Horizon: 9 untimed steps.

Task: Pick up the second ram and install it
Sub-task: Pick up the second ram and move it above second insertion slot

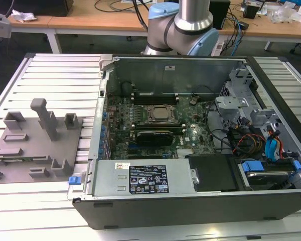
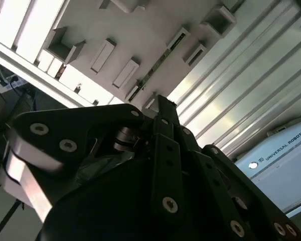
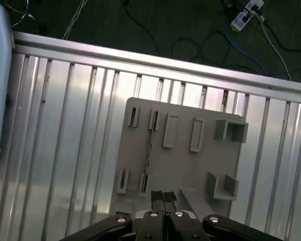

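— Fingers (image 3: 157,197) of the gripper (image 3: 163,197) are pressed together, holding nothing.
— Where is the second ram (image 3: 149,150)?
— Just past them, on the grey plate (image 3: 190,168). Its long side runs from the fingertips toward the plate's far edge.

We see a grey fixture plate (image 3: 183,160) straight ahead of the gripper (image 3: 163,196), with its slots and raised blocks facing the gripper. The plate rests on a ribbed aluminium table (image 3: 65,130) that spreads out to the left and right of the gripper. Past the table's edge, farther from the gripper, cables (image 3: 190,45) and a power strip (image 3: 242,17) lie on the dark floor (image 3: 140,20). In the exterior view, an open computer case (image 1: 190,211) sits beside the plate with its motherboard (image 1: 193,134) exposed.
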Available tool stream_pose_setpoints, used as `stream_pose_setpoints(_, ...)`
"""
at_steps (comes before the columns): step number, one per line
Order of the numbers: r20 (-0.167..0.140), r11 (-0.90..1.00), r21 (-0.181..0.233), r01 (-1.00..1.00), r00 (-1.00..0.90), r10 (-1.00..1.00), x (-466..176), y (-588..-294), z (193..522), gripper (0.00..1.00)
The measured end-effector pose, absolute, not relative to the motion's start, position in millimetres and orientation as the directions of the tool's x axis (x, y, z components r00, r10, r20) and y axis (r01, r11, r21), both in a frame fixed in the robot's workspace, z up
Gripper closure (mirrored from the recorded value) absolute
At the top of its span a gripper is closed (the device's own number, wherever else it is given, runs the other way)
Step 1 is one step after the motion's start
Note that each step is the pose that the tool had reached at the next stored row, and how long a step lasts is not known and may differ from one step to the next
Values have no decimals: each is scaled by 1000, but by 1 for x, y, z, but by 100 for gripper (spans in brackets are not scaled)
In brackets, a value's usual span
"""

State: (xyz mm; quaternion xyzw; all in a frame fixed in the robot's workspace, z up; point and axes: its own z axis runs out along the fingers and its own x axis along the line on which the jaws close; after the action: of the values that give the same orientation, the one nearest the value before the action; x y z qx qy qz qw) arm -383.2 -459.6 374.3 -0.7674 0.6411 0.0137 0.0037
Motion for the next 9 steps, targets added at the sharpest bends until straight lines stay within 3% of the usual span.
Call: stream_pose_setpoints(9, -26, -278, 12, -961, 278, -960, -383, -460, 374, 89)
